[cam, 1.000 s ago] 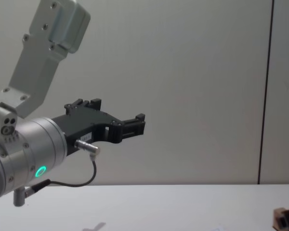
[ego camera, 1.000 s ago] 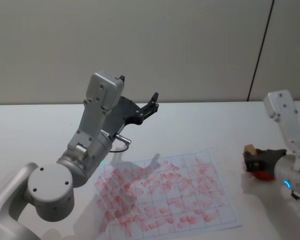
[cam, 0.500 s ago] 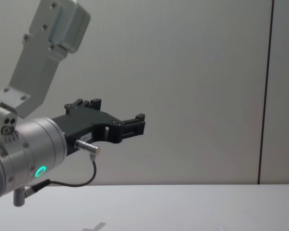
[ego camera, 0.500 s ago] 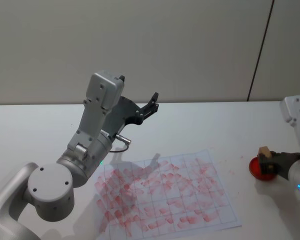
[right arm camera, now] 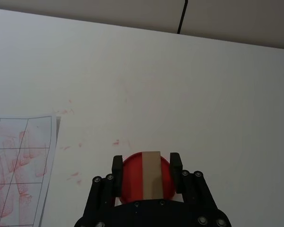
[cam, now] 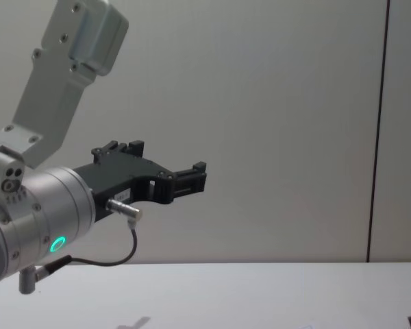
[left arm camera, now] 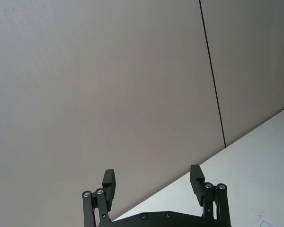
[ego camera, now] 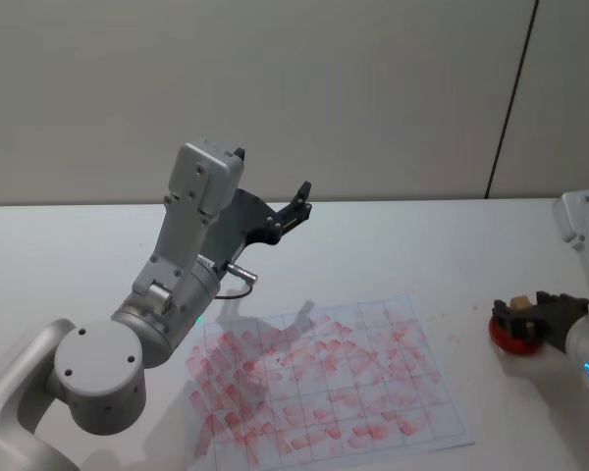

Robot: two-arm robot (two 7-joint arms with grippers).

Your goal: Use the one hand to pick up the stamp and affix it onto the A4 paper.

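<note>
Right wrist view shows one tan wooden block stamp (right arm camera: pixel 150 172) standing on one round red ink pad (right arm camera: pixel 132 179), loose between the parted right end effector (right arm camera: pixel 146 166) jaws, well apart from the single red-marked gridded A4 paper (ego camera: pixel 324 388) on the white worktop (ego camera: pixel 393 245). It has been set back on the pad and released; next, back the open right end effector away from it. Left end effector (left arm camera: pixel 154 182) hangs released, raised.

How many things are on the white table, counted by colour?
Red: 1, the round red ink pad
Tan: 1, the wooden block stamp between the right gripper's fingers
White: 1, the gridded A4 paper sheet with red stamp marks
Total: 3
</note>
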